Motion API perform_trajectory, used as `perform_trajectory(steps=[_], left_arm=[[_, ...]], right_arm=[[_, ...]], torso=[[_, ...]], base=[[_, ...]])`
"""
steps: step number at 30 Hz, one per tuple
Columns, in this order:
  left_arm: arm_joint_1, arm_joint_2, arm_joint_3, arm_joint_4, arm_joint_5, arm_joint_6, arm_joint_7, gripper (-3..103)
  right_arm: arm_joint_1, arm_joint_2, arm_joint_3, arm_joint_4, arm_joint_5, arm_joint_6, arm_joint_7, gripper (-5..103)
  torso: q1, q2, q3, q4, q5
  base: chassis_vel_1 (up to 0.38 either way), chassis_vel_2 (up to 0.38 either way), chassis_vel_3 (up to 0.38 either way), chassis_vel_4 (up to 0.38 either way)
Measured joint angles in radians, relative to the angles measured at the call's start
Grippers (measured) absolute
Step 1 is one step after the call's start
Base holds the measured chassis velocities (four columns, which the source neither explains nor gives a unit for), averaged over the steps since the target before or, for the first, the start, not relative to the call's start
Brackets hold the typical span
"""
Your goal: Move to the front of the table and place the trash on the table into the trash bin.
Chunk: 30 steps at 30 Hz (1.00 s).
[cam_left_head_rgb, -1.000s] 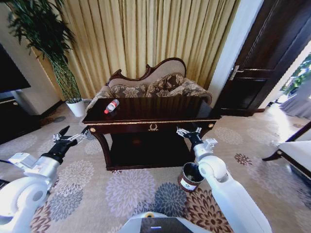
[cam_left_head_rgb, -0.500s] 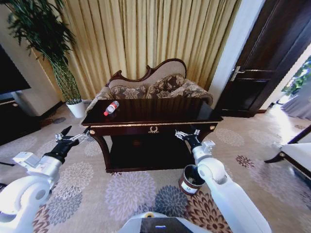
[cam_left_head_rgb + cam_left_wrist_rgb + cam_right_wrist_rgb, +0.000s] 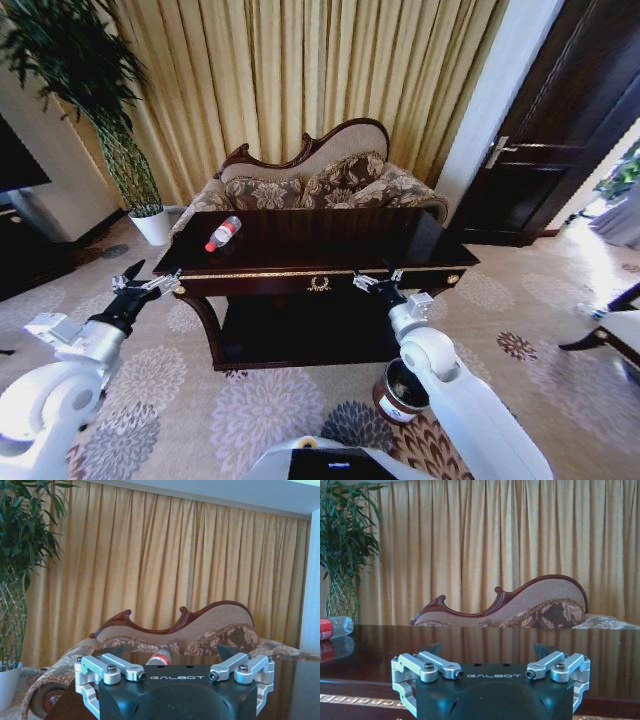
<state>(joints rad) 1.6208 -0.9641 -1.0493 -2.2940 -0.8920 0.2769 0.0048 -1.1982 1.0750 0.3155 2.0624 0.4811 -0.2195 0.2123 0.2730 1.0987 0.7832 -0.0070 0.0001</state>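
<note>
Now facing the dark glossy surface [image 3: 330,240] head-on, gold ornament [image 3: 319,284] centred on its front drawer, lower shelf underneath. Clear bottle [image 3: 223,233] with red cap and red-white label lying on its side near the left rear corner of the top, cap toward the front edge; also visible past the left end effector in the left wrist view [image 3: 159,657] and at the frame edge in the right wrist view [image 3: 332,628], mirrored in the polish.

Left end effector [image 3: 150,283] held in the air off the left front corner of the surface, well above the top edge, fingers spread wide, gripping nothing. Right end effector [image 3: 377,284] just in front of the drawer, right of the ornament, fingers likewise spread apart and empty. Both apart from the bottle.

Trash bin [image 3: 398,392], round, dark brown, black inside, white label, standing on the flowered carpet [image 3: 260,400] before the right front leg, partly hidden behind the right arm.

Carved-back sofa [image 3: 320,180] directly behind the surface, gold curtains [image 3: 300,80] beyond, potted plant [image 3: 110,130] in a white pot at the left, dark door [image 3: 560,130] at the right.
</note>
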Motion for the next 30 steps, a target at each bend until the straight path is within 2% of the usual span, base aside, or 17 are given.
perform_trajectory(steps=[13,19,22,24,27,28,30], left_arm=[[-0.01,0.001,0.011,0.005,0.002,-0.001,-0.002,100],[-0.027,0.029,0.032,0.008,0.002,0.025,-0.034,100],[-0.105,0.099,0.053,0.042,-0.041,0.08,-0.084,100],[-0.133,0.122,0.061,0.057,-0.059,0.099,-0.097,100],[-0.234,0.204,0.116,0.13,-0.123,0.179,-0.188,100],[-0.234,0.204,0.116,0.13,-0.123,0.179,-0.188,100],[-0.32,0.276,0.183,0.202,-0.161,0.204,-0.241,100]], right_arm=[[0.0,0.005,-0.02,0.0,-0.017,-0.005,0.003,100],[-0.002,0.008,-0.022,-0.004,-0.05,-0.003,-0.002,100],[-0.01,0.013,-0.021,-0.006,-0.054,0.001,-0.001,100],[-0.013,0.014,-0.019,-0.006,-0.054,0.002,0.001,100],[-0.021,0.019,-0.013,-0.007,-0.058,0.005,0.004,100],[-0.021,0.019,-0.013,-0.007,-0.058,0.005,0.004,100],[-0.027,0.023,-0.011,-0.007,-0.059,0.006,0.007,100]], torso=[[0.0,0.0,0.0,0.0,0.0],[0.0,0.0,0.0,0.0,-0.0002],[0.0,0.0,0.0,0.0001,-0.0002],[0.0,0.0,0.0,0.0,-0.0001],[0.0,0.0,0.0,0.0001,0.0],[0.0,0.0,0.0,0.0001,0.0],[0.0,0.0,0.0,-0.0001,-0.0003]], base=[[-0.131,0.124,0.137,-0.134],[-0.101,0.081,0.101,-0.09],[-0.011,0.008,0.019,-0.01],[0.0,0.0,0.0,0.0],[0.0,0.0,0.0,0.0],[0.0,0.0,0.0,0.0],[0.0,0.0,0.0,0.0]])
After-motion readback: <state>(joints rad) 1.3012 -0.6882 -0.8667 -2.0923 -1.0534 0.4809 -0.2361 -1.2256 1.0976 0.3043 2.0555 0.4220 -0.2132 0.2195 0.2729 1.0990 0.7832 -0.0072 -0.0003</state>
